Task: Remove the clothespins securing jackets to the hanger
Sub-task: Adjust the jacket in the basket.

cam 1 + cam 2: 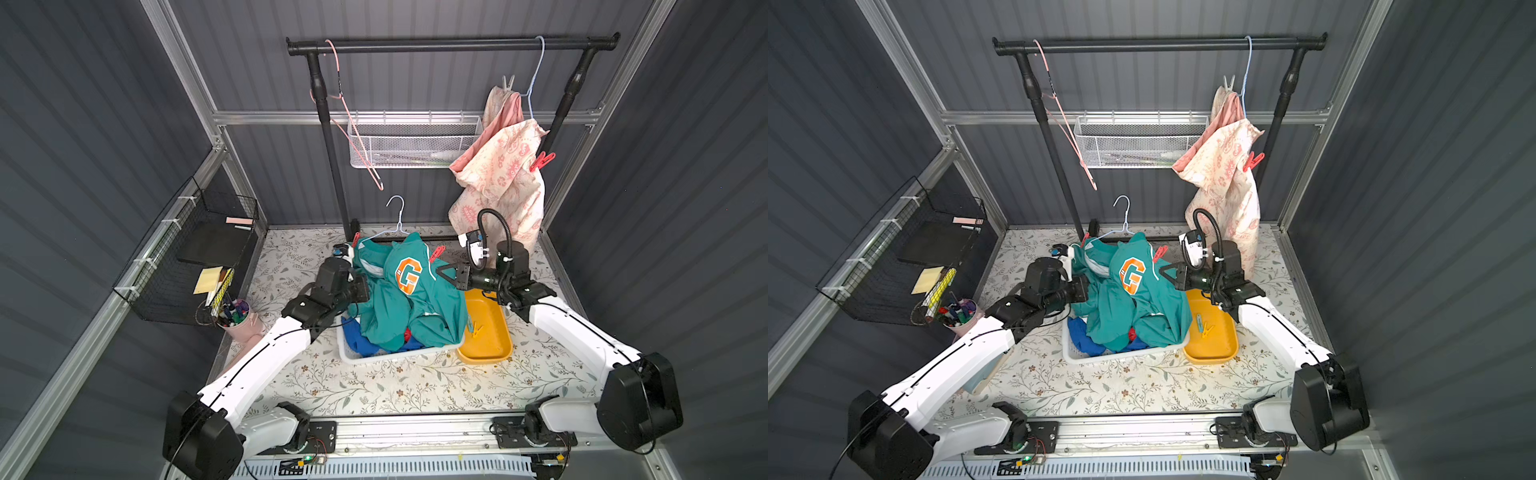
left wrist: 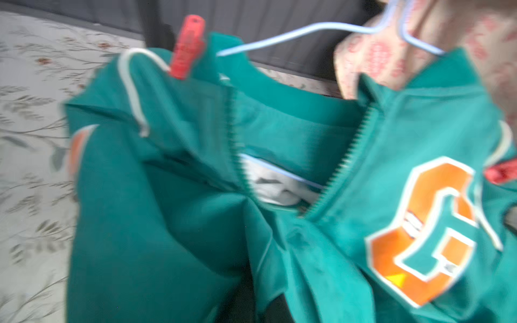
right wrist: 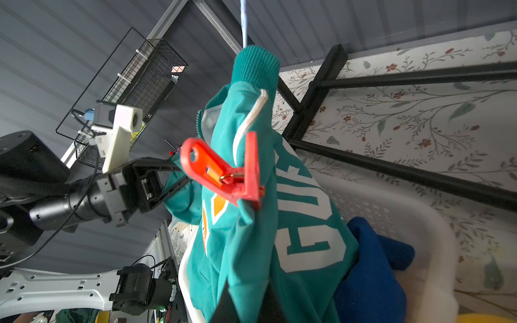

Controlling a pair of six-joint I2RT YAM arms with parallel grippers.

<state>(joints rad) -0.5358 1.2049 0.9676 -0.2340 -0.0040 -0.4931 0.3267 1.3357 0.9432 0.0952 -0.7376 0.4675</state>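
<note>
1. L claw (image 3: 176, 174) pressed together, pinching teal jacket (image 1: 409, 309); R claw (image 1: 444, 272) likewise, prob. on same jacket.
2. Red clothespin (image 3: 223, 173) + 2nd pin (image 2: 187, 47) clamp its shoulders onto hanger (image 3: 243, 22), over basket (image 1: 365, 358).
3. Risk: thin cloth pinch slips → jacket sags, pins swing out of reach.

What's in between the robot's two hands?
The teal jacket with the orange G, bunched up between the left gripper and the right gripper. Both top views show it.
</note>
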